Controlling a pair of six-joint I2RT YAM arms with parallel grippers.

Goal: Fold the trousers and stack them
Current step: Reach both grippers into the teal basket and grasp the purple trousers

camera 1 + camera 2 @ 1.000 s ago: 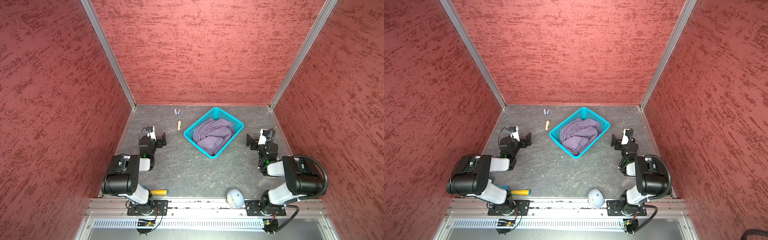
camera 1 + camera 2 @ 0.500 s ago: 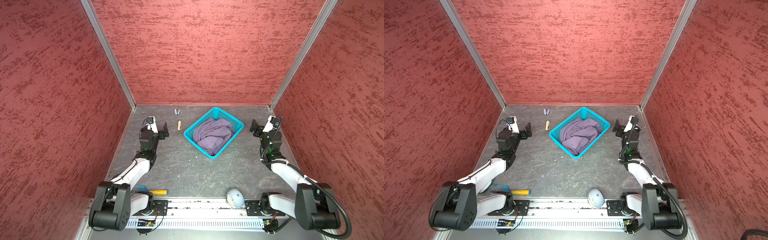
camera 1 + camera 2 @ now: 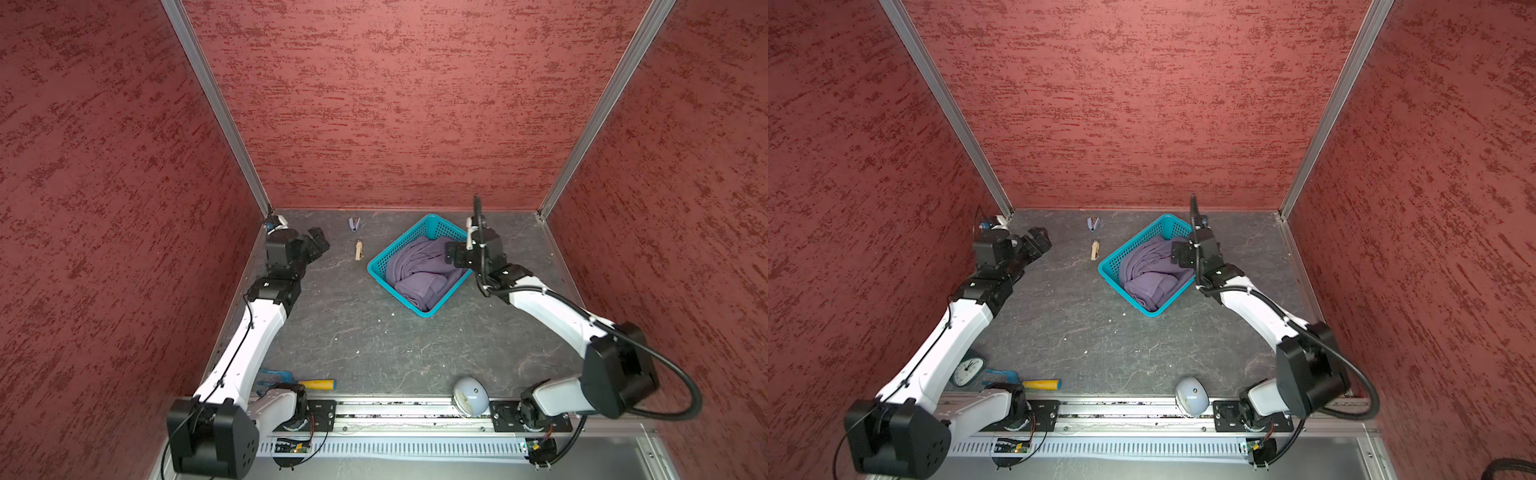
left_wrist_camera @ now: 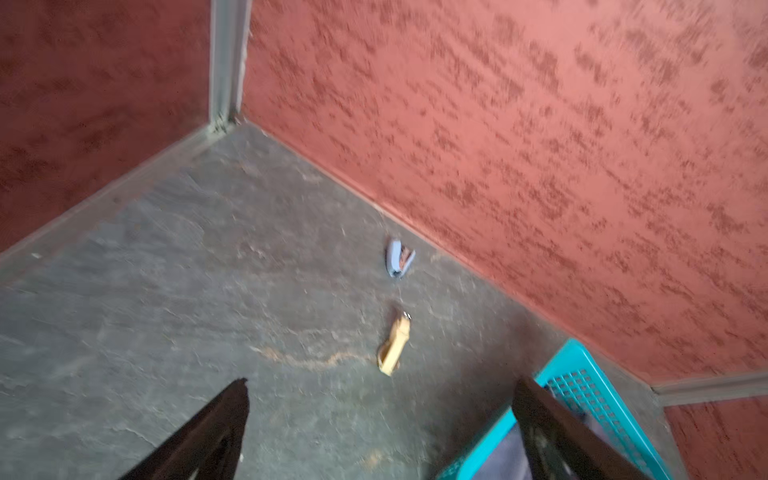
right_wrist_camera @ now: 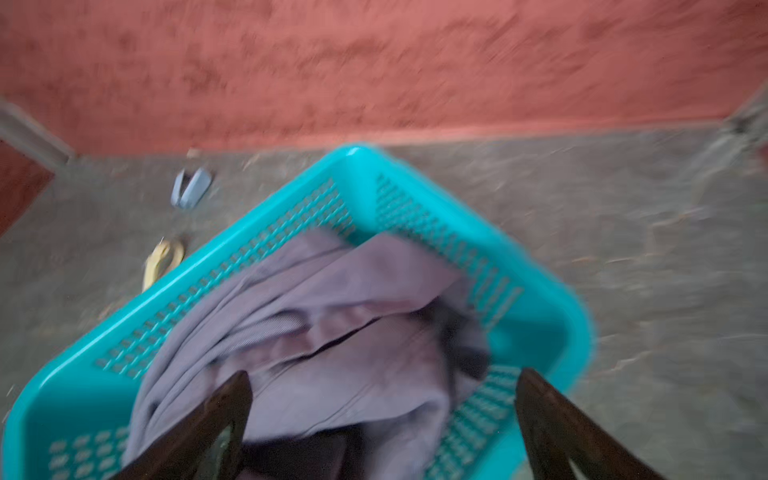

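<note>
Red textured walls (image 3: 395, 104) boxed in a dark grey slate-look tabletop (image 3: 353, 332). Left gripper (image 4: 382, 384) stood wide open with nothing between its fingers, hanging over bare tabletop near the far left corner, well apart from the basket (image 3: 395, 245). Right gripper (image 5: 383, 376) was also spread wide and held nothing, poised above the basket's right side; contact with the cloth could not be told in the blurred wrist view. The trousers (image 3: 419, 270) lay crumpled inside the teal basket, toward the back of the tabletop, right of centre. A wooden peg (image 3: 358, 250) and a lilac clip (image 3: 354, 223) lay just left of the basket. Along the front rail: a yellow-handled tool (image 3: 316, 384), a small clock (image 3: 967, 368), and a grey domed thing (image 3: 469, 399). Compared with a second ago, both arms had unfolded from their tucked pose near the front rail and stretched far back; the right one had swung in over the basket. Trousers and basket had not moved.
</note>
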